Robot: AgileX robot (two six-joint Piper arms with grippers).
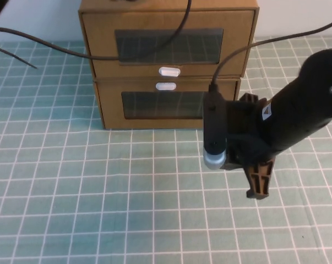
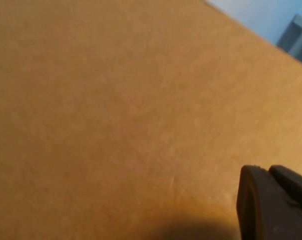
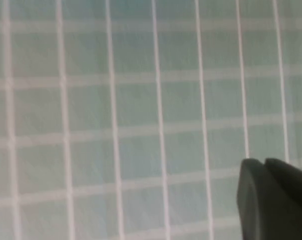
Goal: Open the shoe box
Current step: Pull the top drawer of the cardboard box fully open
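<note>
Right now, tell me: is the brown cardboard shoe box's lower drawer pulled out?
No, the lower drawer sits flush; the right gripper hangs over the green checked cloth, the left gripper faces plain cardboard.

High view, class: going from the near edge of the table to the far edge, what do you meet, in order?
In order: checked tablecloth → right gripper → lower shoe box → upper shoe box. The left gripper is out of this view, close against brown cardboard.
</note>
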